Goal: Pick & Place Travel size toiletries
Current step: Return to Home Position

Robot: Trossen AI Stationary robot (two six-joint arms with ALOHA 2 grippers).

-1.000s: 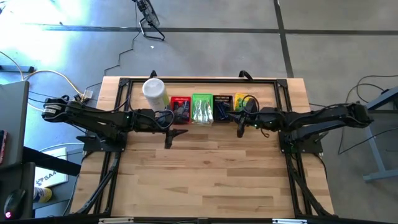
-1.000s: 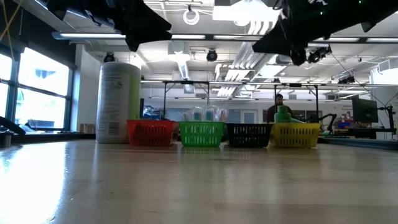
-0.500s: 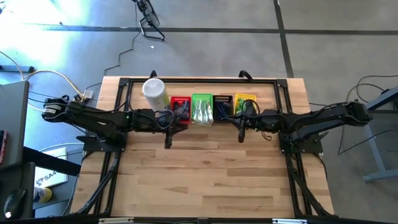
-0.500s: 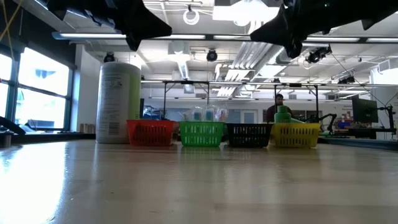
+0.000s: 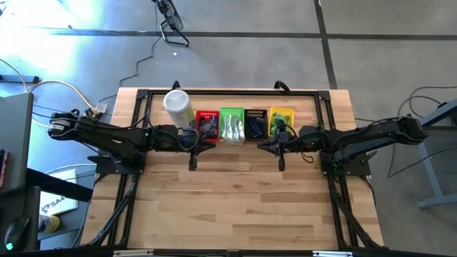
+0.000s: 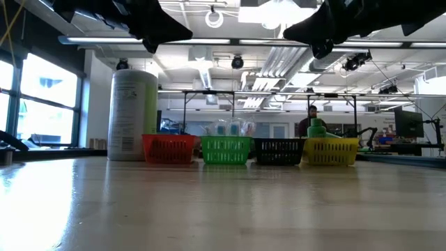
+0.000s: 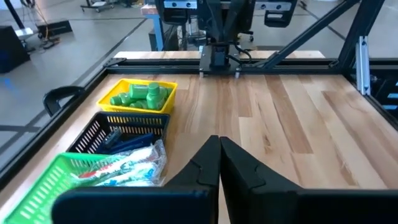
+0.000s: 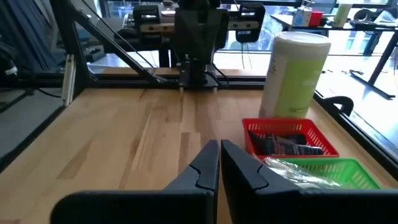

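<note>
We find latticed plastic baskets in a row at upper centre of the high view, on the plank-wood bench (image 5: 235, 207). Round-capped green bottles (image 7: 140, 95) fill the yellow basket (image 6: 332, 151). Clear-wrapped sticks (image 5: 232, 128) lie in the green basket (image 6: 226, 150). Dark tubes (image 8: 286, 144) lie in the red basket (image 6: 168, 148). The left end effector (image 5: 193, 163) and right end effector (image 5: 280, 163) hover just below the row, fingers pressed together, empty.

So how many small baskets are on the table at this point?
4, in one row at the back of the table: the red basket next to the white canister, then the green basket, the black basket and the yellow basket. None appears hidden.
</note>
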